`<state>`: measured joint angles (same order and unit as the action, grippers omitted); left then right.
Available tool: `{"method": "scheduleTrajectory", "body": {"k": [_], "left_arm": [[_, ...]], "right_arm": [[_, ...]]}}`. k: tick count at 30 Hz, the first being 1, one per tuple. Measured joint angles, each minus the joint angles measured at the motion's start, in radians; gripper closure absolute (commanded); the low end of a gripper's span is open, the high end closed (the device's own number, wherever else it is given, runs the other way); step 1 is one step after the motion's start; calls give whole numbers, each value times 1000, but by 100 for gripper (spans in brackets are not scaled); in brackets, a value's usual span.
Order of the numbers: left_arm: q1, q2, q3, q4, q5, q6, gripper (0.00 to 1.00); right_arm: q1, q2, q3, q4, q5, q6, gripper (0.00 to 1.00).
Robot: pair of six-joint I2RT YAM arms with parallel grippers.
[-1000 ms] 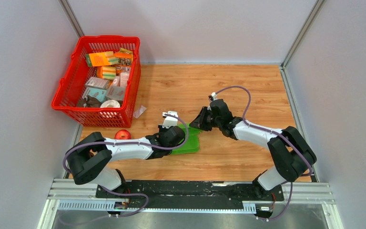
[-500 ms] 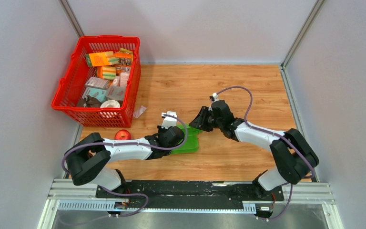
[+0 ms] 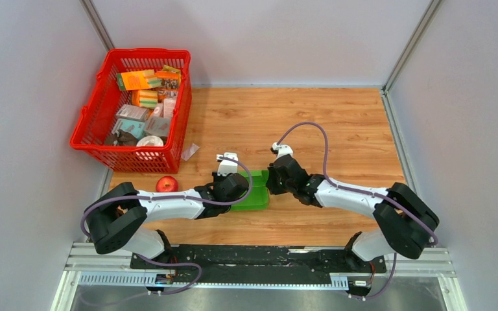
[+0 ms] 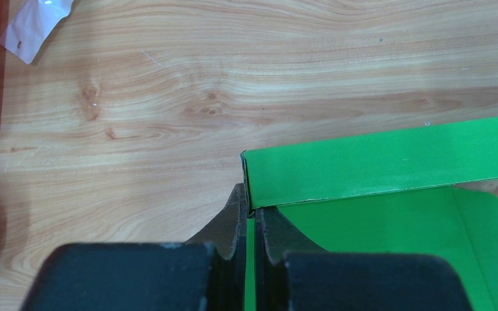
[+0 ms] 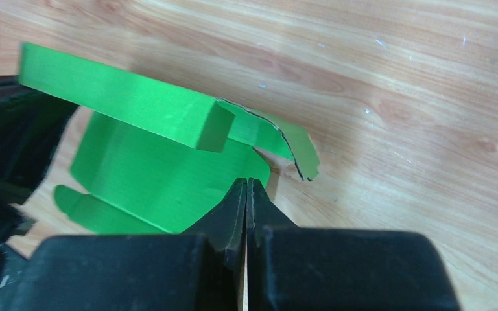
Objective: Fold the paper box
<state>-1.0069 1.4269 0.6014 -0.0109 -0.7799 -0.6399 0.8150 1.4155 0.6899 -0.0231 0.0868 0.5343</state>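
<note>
Paper box point(image 3: 254, 197): bright green card, partly folded, one wall raised; it lies on the wooden table point(image 3: 337, 123), between the two grippers.
Left gripper point(image 4: 249, 205): fingers pinched on a thin edge of the box, beside the corner of the raised wall.
Right gripper point(image 5: 246, 184): fingers pressed together with nothing between them; the tips are at the edge of a green panel.
Surroundings: red basket point(image 3: 91, 139) with packages at far left; red apple point(image 3: 166, 184) beside the left arm.

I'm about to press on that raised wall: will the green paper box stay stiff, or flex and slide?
Probably floppy: the paper box is thin card, and its curved flap sits bent. Likely light and apt to slide on the smooth wooden table, though the left gripper pinching its edge should anchor it.
</note>
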Motion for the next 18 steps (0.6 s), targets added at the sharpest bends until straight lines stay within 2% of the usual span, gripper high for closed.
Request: {"method": "scheduleTrajectory", "body": {"k": [10, 18], "left_arm": [[0, 0, 0, -4, -3, -18, 100], [0, -19, -15, -6, -2, -39, 100]], "right_arm": [[44, 97, 17, -48, 219, 21, 100], [76, 156, 17, -1, 248, 43, 100]]}}
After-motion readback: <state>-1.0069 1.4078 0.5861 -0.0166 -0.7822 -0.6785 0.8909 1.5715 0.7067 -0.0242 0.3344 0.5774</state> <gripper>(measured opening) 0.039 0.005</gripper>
